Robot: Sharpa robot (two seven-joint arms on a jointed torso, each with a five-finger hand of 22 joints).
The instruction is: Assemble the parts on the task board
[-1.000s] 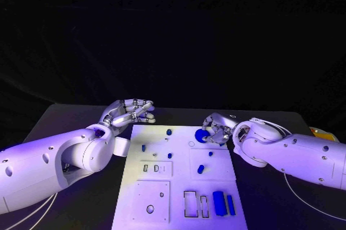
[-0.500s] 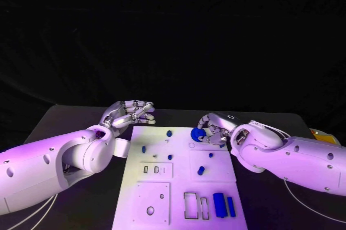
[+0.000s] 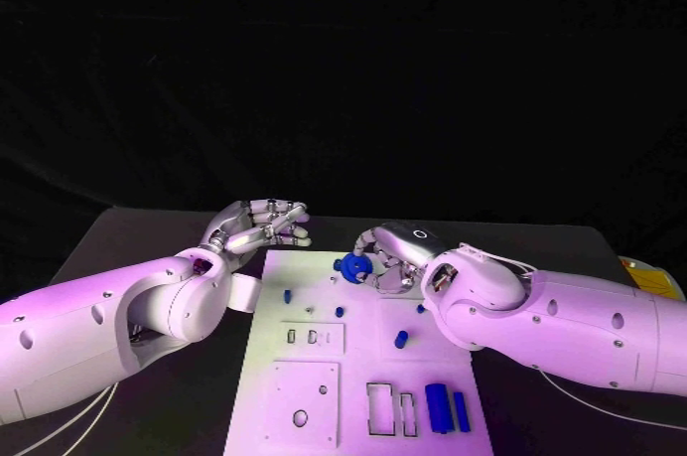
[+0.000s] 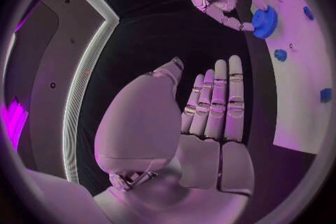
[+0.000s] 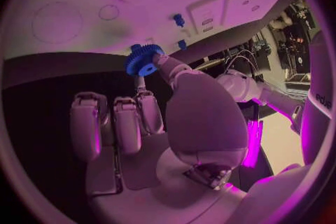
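Right hand carrying blue gear over far end of task board.
Near edge of task board (image 3: 272, 416): two blue bars (image 3: 446, 407) beside rectangular slots. Mid-board: small blue pegs (image 3: 401, 338), bare white between. Far end: right hand (image 3: 389, 258) pinches blue gear (image 3: 352, 267) above the board. Left hand (image 3: 258, 225) off the far-left corner, holding nothing, fingers loosely apart. Partial brand lettering on the arm.

Robotics lab bench, dark and staged.

A black table (image 3: 158, 228) sits against a black backdrop, and a white task board (image 3: 358, 377) lies on it with cut-out slots and small blue parts (image 3: 437, 406), which is test-rig gear and nothing domestic. In the right wrist view, cables and equipment racks (image 5: 297, 17) crowd the room's edge, with coloured light over everything.
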